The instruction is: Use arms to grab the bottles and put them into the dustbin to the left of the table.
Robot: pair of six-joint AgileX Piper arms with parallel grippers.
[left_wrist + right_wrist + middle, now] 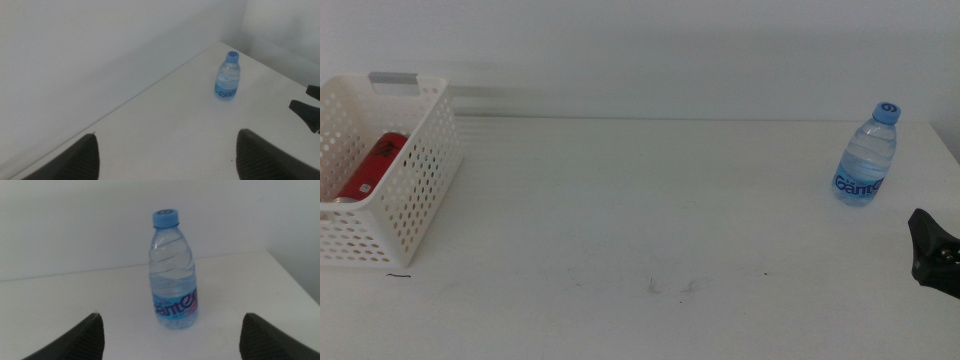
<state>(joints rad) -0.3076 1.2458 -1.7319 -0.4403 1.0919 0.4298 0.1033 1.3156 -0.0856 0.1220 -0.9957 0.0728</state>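
Water bottle (867,156): upright at table's (650,200) 2 o'clock, untouched.
Right gripper (170,345): jaws spread, empty, squared on bottle, apparently lining up a grasp.
Left gripper (165,160): spread, empty, waiting.
Dustbin (420,180): 9 o'clock; red can (370,168) inside.

A plain, pale wall (650,50) fills the background, bare and evenly lit. Low on its left part run faint grey horizontal streaks (505,95) (blurred, so what they are cannot be told). The left wrist view shows two wall faces meeting in a vertical corner (245,20).
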